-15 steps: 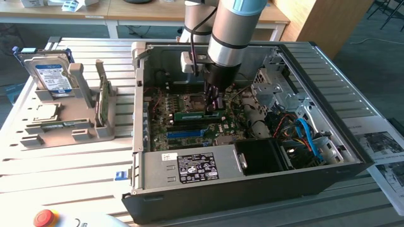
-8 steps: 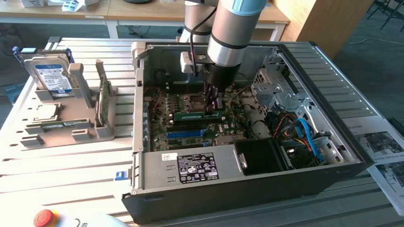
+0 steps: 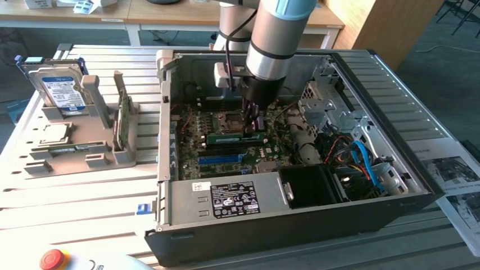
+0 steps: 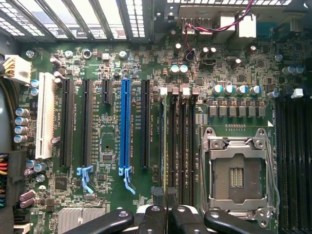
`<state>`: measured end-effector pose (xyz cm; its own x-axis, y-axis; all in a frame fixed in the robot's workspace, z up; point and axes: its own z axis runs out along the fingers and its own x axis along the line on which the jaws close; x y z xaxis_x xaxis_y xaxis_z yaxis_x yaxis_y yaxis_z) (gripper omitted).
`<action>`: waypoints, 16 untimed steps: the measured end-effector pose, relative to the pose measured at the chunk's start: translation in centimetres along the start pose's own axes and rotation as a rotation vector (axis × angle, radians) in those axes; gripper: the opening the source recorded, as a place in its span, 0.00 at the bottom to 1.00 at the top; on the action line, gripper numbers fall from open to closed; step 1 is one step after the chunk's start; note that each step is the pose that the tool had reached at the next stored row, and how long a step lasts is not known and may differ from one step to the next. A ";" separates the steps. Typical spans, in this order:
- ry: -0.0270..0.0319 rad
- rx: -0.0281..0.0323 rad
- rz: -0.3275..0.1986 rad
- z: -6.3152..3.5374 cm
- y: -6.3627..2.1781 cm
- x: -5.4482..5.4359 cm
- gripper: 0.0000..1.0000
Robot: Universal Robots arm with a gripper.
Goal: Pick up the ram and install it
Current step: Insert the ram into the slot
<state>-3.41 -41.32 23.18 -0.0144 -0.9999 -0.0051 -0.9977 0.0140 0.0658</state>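
Exterior view: gripper [image 3: 253, 129] low inside an open computer case [image 3: 300, 239] on a slatted table [image 3: 75, 197], fingers [image 3: 251, 115] closed tightly on the ram [image 3: 225, 136], green stick standing on edge over the motherboard [image 3: 210, 163]. Wrist view: black fingers [image 4: 158, 194] nearly together, lined up with dark memory slots [image 4: 178, 146] beside the CPU socket [image 4: 236, 170].

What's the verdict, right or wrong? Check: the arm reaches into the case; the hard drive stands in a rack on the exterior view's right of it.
Wrong side: the hard drive stands in the rack on the exterior view's left of the case; the arm reaches in.
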 end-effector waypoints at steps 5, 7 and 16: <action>0.0002 -0.0001 0.000 0.08 0.00 0.0 0.12; 0.0001 0.0000 0.000 0.09 -0.01 0.0 0.12; 0.0000 0.0000 0.000 0.10 -0.01 0.0 0.12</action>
<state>-3.41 -41.32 23.08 -0.0144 -0.9999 -0.0051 -0.9977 0.0141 0.0659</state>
